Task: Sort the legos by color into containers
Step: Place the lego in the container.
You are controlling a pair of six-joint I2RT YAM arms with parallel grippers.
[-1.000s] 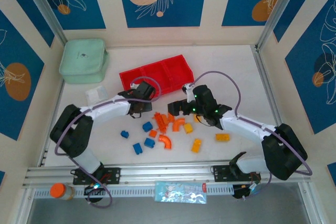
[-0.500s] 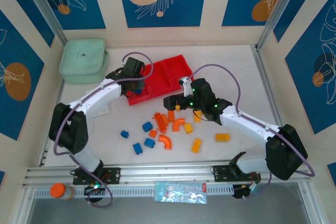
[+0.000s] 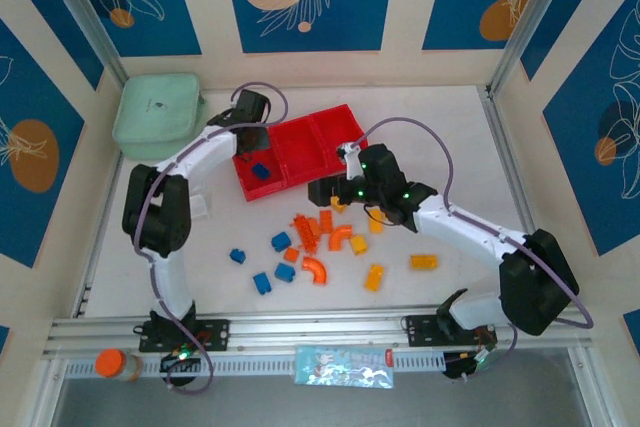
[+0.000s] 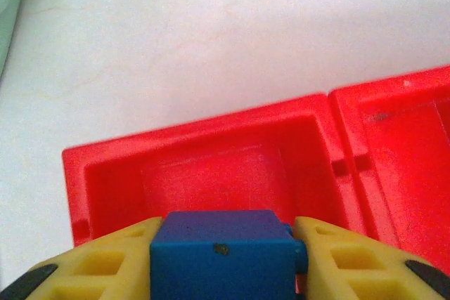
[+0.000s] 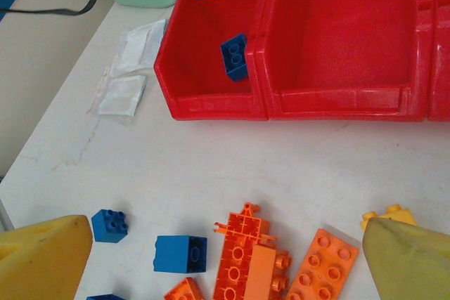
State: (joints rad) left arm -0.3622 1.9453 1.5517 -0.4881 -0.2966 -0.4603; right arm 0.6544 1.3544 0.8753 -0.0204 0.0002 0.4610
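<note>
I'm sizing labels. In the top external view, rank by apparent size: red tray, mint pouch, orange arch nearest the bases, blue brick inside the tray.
1. Red tray and mint pouch: too alike to rank.
2. Orange arch.
3. Blue brick, slightly smaller.

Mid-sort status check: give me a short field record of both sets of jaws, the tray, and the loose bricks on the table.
left jaws: shut on a blue brick, over the left compartment of the red tray
right jaws: open, above orange bricks on the table
in tray: second blue brick, left compartment; middle compartment bare
loose: blue bricks, orange bricks, yellow bricks, on the near side of the tray
</note>
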